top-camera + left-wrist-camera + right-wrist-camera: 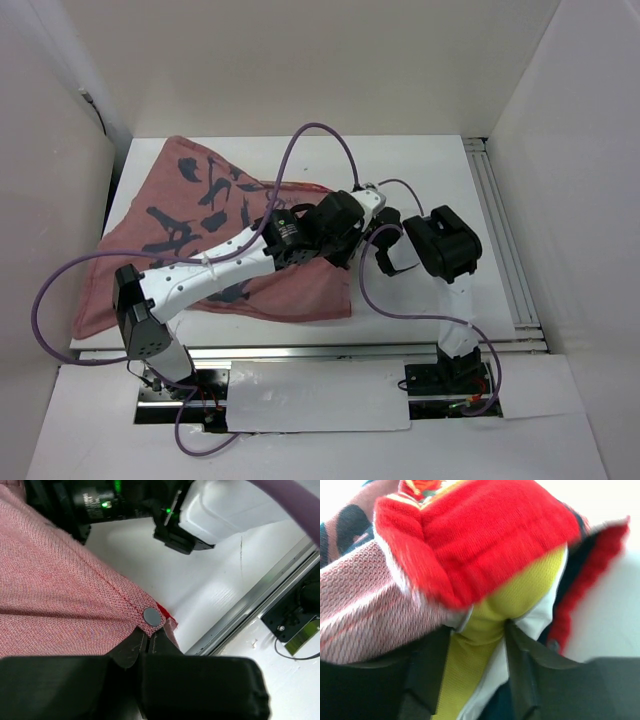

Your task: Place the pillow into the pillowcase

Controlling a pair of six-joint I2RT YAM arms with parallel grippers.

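Looking down from the top camera, I see the pillowcase [200, 240] spread pink side up over the left and middle of the bench [420, 170]. Both arms crowd its right-hand edge near the frame's centre.

My left end effector [147, 642] is clamped tight on the hem, just below a grey snap button [151, 616] at the lower middle of the left wrist view.

The right end effector [477, 670] has its jaws partway apart, with a yellow part of the case's printed fabric running down between them. The picture is blurred, so I cannot tell whether they pinch that fabric or merely flank it. More of that fabric shows under the red lip of the case, and the pillow is hidden from me.

My main worry is the pillow. If the right jaws grip it as I retreat, I judge they would drag the pillow back out through the mouth. If they are loose, the padding may spring out by itself.

The left grip holds only a thin strip of hem, so a sideways tug could slip it. The two wrists are also close enough to knock together.
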